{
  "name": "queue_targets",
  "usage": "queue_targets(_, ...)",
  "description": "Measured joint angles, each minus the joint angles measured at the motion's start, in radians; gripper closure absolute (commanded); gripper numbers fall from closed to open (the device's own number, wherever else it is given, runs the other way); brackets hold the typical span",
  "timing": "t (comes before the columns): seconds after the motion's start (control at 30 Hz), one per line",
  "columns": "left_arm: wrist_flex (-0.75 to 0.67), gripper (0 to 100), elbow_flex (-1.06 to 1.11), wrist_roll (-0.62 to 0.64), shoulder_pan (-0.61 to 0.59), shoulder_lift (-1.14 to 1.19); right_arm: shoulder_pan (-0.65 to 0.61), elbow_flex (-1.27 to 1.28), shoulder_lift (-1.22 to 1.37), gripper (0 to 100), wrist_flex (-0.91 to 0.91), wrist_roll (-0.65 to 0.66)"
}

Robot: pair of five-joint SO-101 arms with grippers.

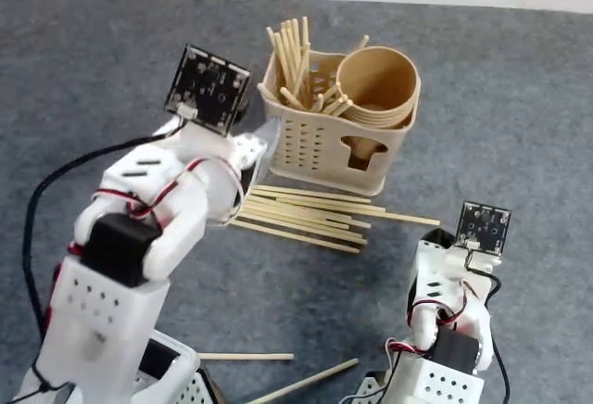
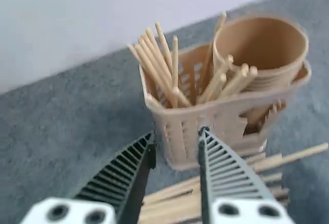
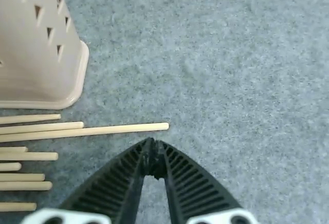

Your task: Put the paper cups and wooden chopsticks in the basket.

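Basket [image 1: 324, 149] stands upright on grey carpet [image 1: 519, 126]. A nested stack of paper cups [image 1: 378, 84] sits in the basket's right half with mouths up. Several rims show, exact count unclear.

A bunch of wooden chopsticks [image 1: 292, 52] stands in the basket's left half. Their long axes are near vertical and fan out over the rim. A few lean across toward the cups. About ten, but overlap blocks an exact count.

A floor pile of chopsticks [image 1: 306, 214] lies flat just in front of the basket. Long axes run parallel to its front wall. Roughly eight, overlapping. One long stick [image 3: 103, 130] pokes out past the basket's right front corner.

Two loose chopsticks [image 1: 246, 356] lie well apart from the basket, between the arm bases. One is level and the other slanted.

Left gripper [image 2: 176, 142] hovers by the basket's left front corner, above the pile. Its jaws are spread and hold nothing. The basket wall is directly ahead of it.

Right gripper [image 3: 153, 157] is near the basket's right front corner, just beside the long stick's end. Its jaws are pressed together and empty.
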Motion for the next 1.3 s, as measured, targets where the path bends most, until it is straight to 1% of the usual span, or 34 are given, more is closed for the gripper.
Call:
queue_targets(0.07, 0.072, 85, 0.0, -0.055, 0.012, -0.017, 0.0, 0.0, 0.0, 99.4, 0.0, 0.0)
queue_targets(0.27, 0.276, 85, 0.0, -0.167, 0.121, -0.028, 0.0, 0.0, 0.0, 99.4, 0.0, 0.0)
queue_targets(0.4, 0.358, 85, 0.057, -0.252, 0.204, -0.028, 0.0, 0.0, 0.0, 99.4, 0.0, 0.0)
queue_targets(0.5, 0.362, 85, 0.17, -0.295, 0.262, -0.028, 0.0, 0.0, 0.0, 99.4, 0.0, 0.0)
queue_targets(0.67, 0.362, 85, 0.356, -0.347, 0.31, -0.028, 0.0, 0.0, 0.0, 99.4, 0.0, 0.0)
queue_targets(0.77, 0.362, 85, 0.436, -0.379, 0.344, -0.028, 0.0, 0.0, 0.0, 99.4, 0.0, 0.0)
queue_targets(0.9, 0.358, 85, 0.52, -0.39, 0.391, -0.028, 0.0, 0.0, 0.0, 99.4, 0.0, 0.0)
queue_targets(1.03, 0.273, 85, 0.629, -0.39, 0.414, -0.028, 0.0, 0.0, 0.0, 99.4, 0.0, 0.0)
queue_targets(1.13, 0.207, 82, 0.71, -0.39, 0.411, -0.028, 0.0, 0.0, 0.0, 99.4, 0.0, 0.0)
queue_targets(1.3, 0.184, 81, 0.755, -0.39, 0.413, -0.028, 0.0, 0.0, 0.0, 99.4, 0.0, 0.0)
